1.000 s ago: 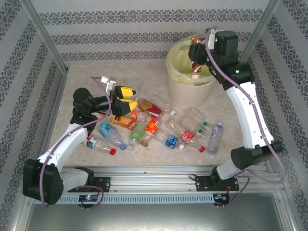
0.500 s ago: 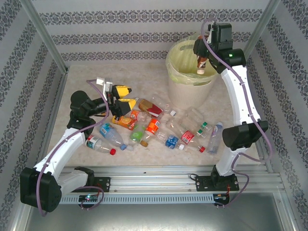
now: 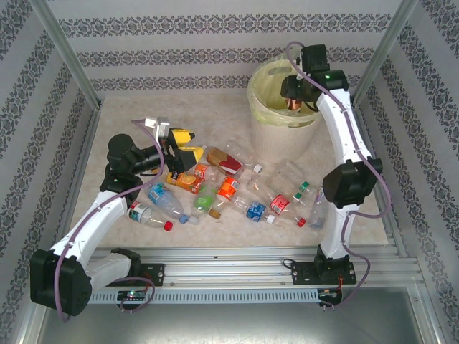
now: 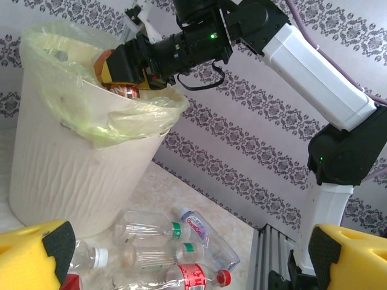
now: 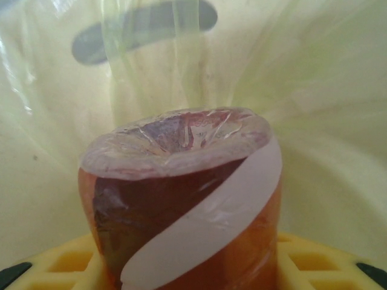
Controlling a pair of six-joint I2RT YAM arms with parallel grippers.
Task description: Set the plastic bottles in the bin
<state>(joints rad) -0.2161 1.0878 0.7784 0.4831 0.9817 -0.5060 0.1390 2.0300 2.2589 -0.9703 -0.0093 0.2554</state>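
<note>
As the right arm has folded its elbow in toward the bin (image 3: 271,143) over the last second, the right hand (image 3: 295,97) has gone from hanging above the opening to reaching down into the middle of it. It pinches a brown-and-orange bottle (image 3: 294,107), which the left wrist view shows sitting just inside the mouth (image 4: 118,77). From the right wrist, the bottle's crumpled end (image 5: 181,193) points at the pale yellow liner bag (image 5: 314,96), with plastic all round it, so the bottle is well within the opening. My reading is that the carry is finished and only the release is left; a drop from here should land inside.

The bin stands at the far right corner of the surface (image 3: 122,125). The other plastic bottles (image 3: 229,190) lie scattered across the middle toward the near edge, and they have not shifted.

The left hand (image 3: 188,145) has barely moved. It hovers at the left end of the pile with its yellow fingers (image 4: 36,251) spread wide and empty, seemingly ready to take the next bottle.
</note>
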